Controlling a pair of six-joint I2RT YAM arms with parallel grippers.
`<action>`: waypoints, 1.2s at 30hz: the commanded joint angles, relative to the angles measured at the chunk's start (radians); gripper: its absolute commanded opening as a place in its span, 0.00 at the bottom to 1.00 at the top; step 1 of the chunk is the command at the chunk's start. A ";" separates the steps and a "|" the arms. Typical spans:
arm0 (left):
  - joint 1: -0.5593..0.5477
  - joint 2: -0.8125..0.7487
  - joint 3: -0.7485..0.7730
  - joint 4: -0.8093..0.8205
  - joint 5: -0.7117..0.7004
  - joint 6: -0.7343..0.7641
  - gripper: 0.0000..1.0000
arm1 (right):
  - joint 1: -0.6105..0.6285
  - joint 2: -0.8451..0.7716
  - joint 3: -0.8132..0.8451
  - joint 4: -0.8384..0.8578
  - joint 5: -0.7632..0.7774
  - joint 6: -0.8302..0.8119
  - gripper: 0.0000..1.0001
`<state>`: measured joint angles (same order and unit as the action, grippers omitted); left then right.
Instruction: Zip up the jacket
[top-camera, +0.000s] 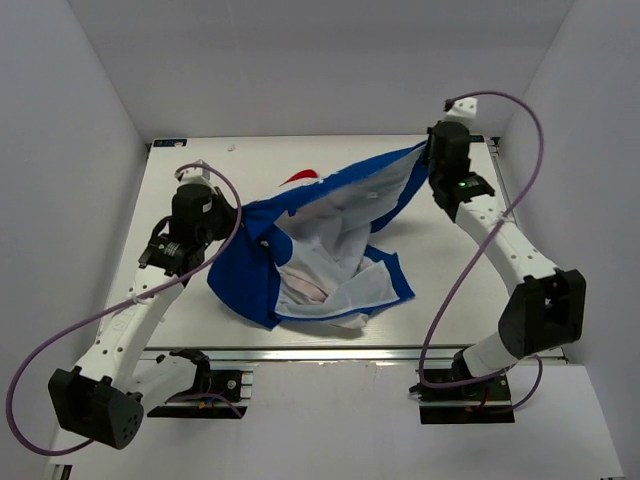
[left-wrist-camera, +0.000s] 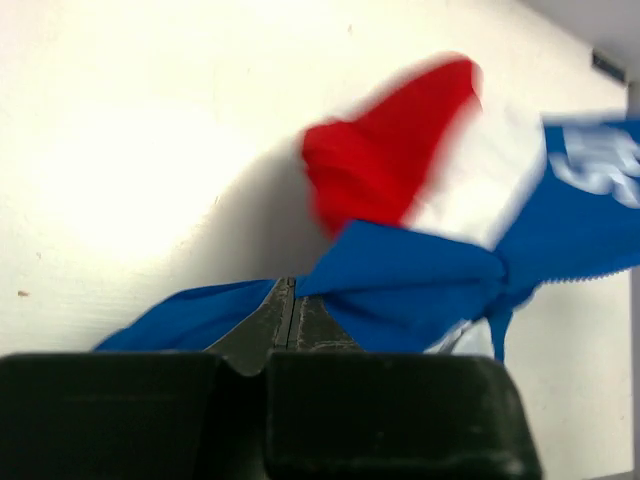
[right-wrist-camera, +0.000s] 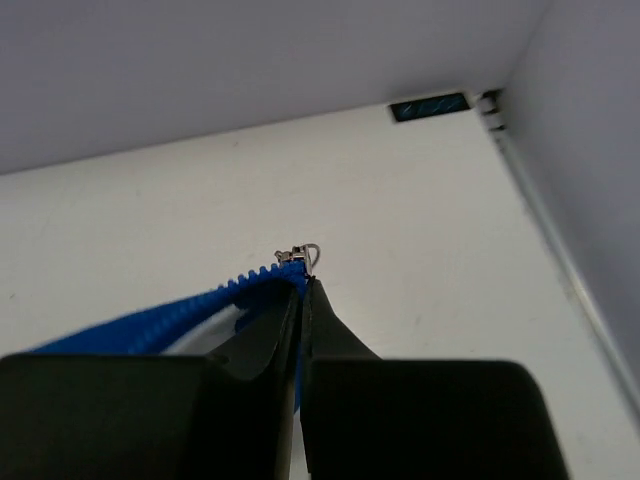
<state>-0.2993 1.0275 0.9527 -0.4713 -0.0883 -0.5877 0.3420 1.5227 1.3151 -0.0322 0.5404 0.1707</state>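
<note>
The blue jacket (top-camera: 330, 250) hangs in folds between both grippers above the table, open, its white lining showing and a red patch at the back. My left gripper (top-camera: 222, 222) is shut on the jacket's blue left edge; in the left wrist view the closed fingertips (left-wrist-camera: 290, 290) pinch blue cloth (left-wrist-camera: 400, 290) with the red and white panel behind. My right gripper (top-camera: 432, 150) is shut on the jacket's far right corner; in the right wrist view it (right-wrist-camera: 303, 285) clamps the blue zipper tape (right-wrist-camera: 150, 325) right at the metal zipper slider (right-wrist-camera: 303, 257).
The white table (top-camera: 450, 290) has a metal rail along its front edge (top-camera: 350, 353). White walls close in at the back and both sides. A dark vent (right-wrist-camera: 428, 105) sits at the table's far right corner.
</note>
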 joint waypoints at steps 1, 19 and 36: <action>-0.001 0.003 0.127 -0.042 -0.129 -0.009 0.00 | -0.072 -0.041 0.064 0.072 0.066 -0.123 0.00; -0.001 -0.288 0.409 0.074 0.228 0.069 0.00 | -0.084 -0.728 0.140 0.075 -0.033 -0.312 0.00; 0.000 0.084 0.551 0.174 0.302 0.042 0.00 | -0.086 -0.495 0.210 0.074 0.182 -0.421 0.00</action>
<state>-0.3164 0.9501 1.5417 -0.2787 0.3611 -0.5537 0.2718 0.9119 1.6070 -0.0223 0.5388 -0.1890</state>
